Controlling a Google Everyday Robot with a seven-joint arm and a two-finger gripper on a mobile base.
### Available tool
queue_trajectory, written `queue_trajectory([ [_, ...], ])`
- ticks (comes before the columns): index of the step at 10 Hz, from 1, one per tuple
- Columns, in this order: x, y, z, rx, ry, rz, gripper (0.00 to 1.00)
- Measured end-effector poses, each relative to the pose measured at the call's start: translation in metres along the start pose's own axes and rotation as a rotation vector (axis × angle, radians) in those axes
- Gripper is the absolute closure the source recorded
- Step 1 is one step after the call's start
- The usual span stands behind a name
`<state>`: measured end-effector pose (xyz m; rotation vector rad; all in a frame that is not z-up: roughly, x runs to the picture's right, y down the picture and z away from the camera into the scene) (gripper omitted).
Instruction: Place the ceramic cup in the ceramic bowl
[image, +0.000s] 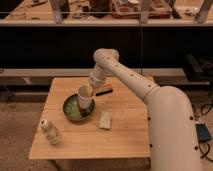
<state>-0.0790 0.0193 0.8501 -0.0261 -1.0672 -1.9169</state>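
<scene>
The ceramic cup (84, 98) is a small cream cylinder with my gripper at its rim, which is opening. The cup is over the right part of the ceramic bowl (73, 110), a round green bowl with a darker rim on the left half of the wooden table. The cup's base is at or just above the bowl's inside; I cannot tell whether it touches. The arm reaches down to it from the upper right.
A whitish bottle with a narrow neck (50, 132) stands near the table's front left corner. A pale flat packet (105, 120) lies right of the bowl. A dark bar (104, 91) lies behind the gripper. The wooden table (125, 140) stands before dark shelving.
</scene>
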Motion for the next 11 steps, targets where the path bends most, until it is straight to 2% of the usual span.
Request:
queue_trajectory([
  [4, 0.004, 0.017, 0.017, -0.036, -0.003, 0.028, 0.28],
  [5, 0.005, 0.021, 0.019, -0.045, 0.003, 0.033, 0.21],
  [11, 0.007, 0.021, 0.02, -0.043, 0.016, 0.029, 0.2],
])
